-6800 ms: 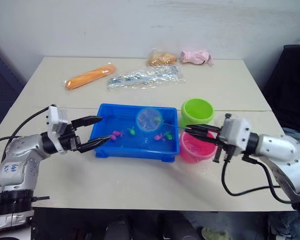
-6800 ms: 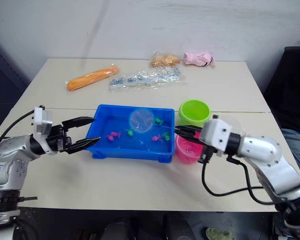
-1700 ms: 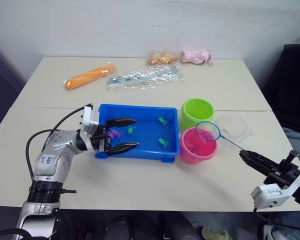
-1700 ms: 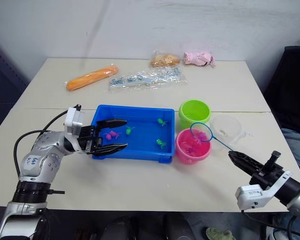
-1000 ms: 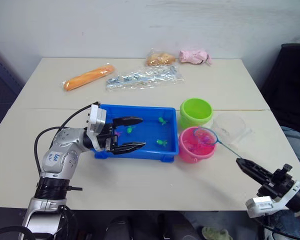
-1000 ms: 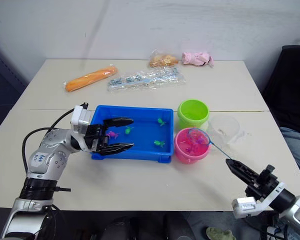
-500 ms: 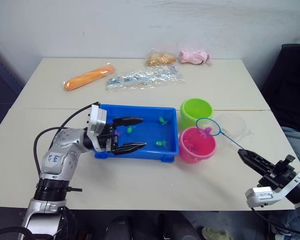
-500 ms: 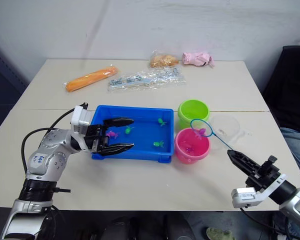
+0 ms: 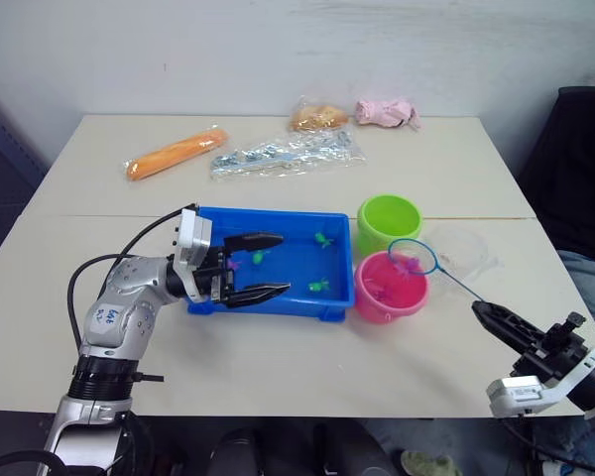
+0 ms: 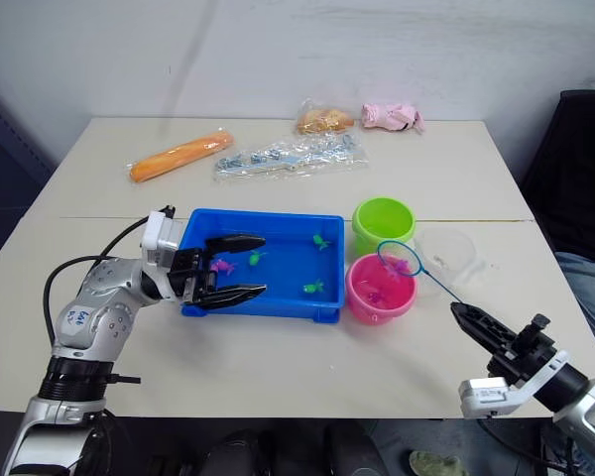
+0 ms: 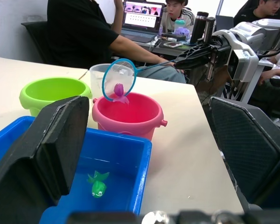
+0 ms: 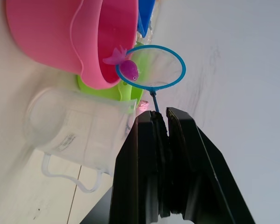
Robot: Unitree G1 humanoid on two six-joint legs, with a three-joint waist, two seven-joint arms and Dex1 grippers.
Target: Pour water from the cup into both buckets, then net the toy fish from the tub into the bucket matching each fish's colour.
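While the net hangs above the pink bucket:
Tabletop (image 9: 278, 377): cream.
Tub (image 9: 278, 297): holds green and pink fish.
Left gripper (image 9: 268, 266): fingers spread wide over the tub.
Right gripper (image 9: 488, 315): fingers clamp the net (image 9: 413, 256).
Cup (image 12: 74, 135): label unreadable.
Pink fish (image 12: 125, 66): in the mesh.

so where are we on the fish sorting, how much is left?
Done: pink fish already lie in the pink bucket, and the cup stands beside the buckets. In hand: the right gripper holds the net over the pink bucket's rim with a magenta fish clinging to the hoop. Left: green fish and a pink fish remain in the tub; I can't see any fish in the green bucket.
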